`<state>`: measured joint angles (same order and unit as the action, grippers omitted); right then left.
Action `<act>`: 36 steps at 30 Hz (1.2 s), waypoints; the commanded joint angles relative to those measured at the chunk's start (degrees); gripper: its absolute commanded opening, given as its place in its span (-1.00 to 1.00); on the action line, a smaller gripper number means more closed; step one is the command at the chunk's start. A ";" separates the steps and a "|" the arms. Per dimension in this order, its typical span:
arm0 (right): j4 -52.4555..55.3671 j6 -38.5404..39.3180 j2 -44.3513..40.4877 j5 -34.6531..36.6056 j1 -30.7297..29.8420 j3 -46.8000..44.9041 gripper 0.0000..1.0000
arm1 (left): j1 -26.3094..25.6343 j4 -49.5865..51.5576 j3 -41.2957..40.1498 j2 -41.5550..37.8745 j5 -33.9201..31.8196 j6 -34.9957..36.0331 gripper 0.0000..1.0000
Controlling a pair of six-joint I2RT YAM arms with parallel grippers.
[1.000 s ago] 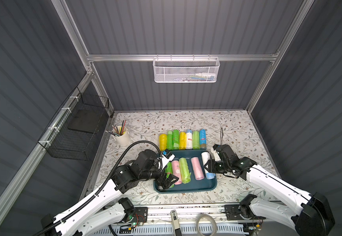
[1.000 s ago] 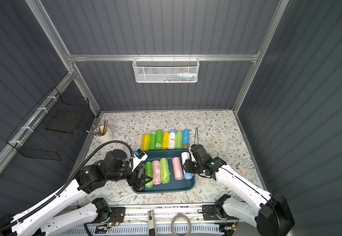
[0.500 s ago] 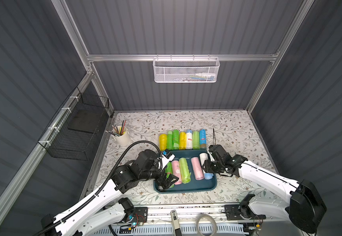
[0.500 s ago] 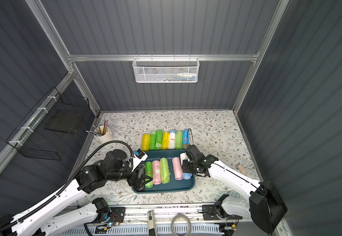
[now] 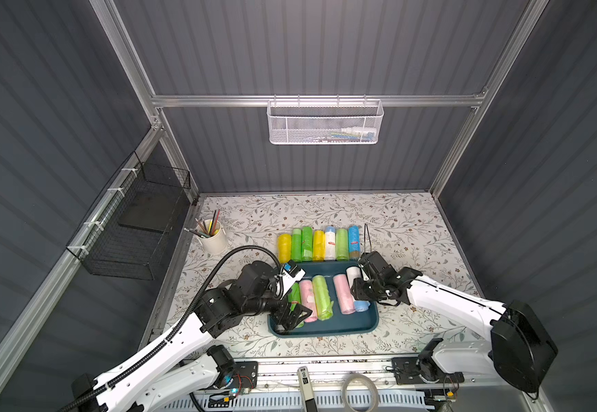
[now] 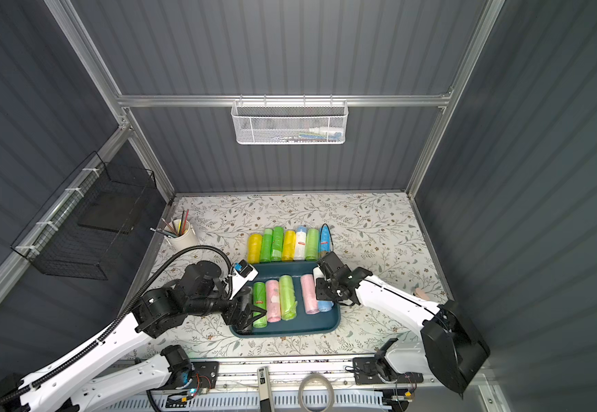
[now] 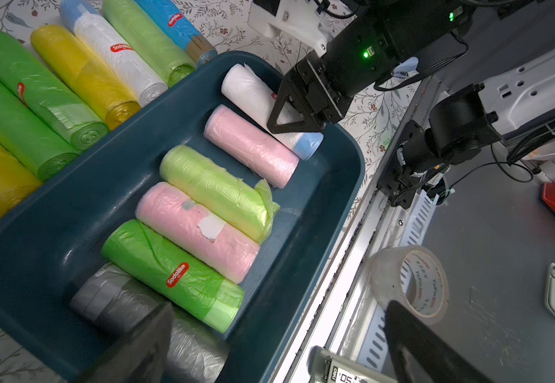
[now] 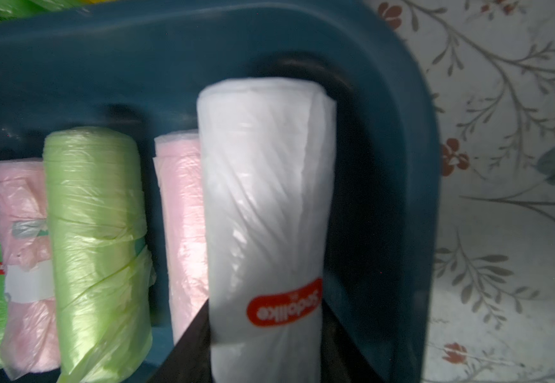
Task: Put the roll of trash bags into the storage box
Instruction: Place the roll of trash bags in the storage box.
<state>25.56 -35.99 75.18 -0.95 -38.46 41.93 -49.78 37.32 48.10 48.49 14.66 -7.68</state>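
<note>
The right gripper (image 5: pixel 361 289) is clamped on the white roll of trash bags (image 8: pixel 266 205), with a black finger on each side near its red label. The roll's pale blue end pokes out past the fingers in both top views. Gripper and roll sit low inside the dark teal storage box (image 5: pixel 325 330), close to its end wall, with a pink roll (image 8: pixel 183 212) just beside the held one. Whether the roll rests on the box floor cannot be told. The left gripper (image 5: pixel 291 314) hangs with jaws spread wide over the box's opposite end, and a grey roll (image 7: pixel 120 298) lies directly beneath it. Beyond both grippers a row of rolls (image 5: pixel 318 244) lies on the floral table (image 5: pixel 397 221), just beside the box's far rim.
</note>
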 commanded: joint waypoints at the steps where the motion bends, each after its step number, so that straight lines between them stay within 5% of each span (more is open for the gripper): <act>1: -1.32 -0.16 0.84 1.07 -0.34 1.57 -0.11 | 0.39 1.02 -0.38 -0.41 0.91 0.30 0.99; 36: -6.59 -1.97 7.84 -3.92 -1.62 2.02 -0.10 | 0.40 1.01 -0.42 -0.31 0.90 0.28 0.99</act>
<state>19.75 -37.32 82.54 -3.81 -39.75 42.28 -49.78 37.34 48.10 48.49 14.66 -7.68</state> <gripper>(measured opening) 0.449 0.997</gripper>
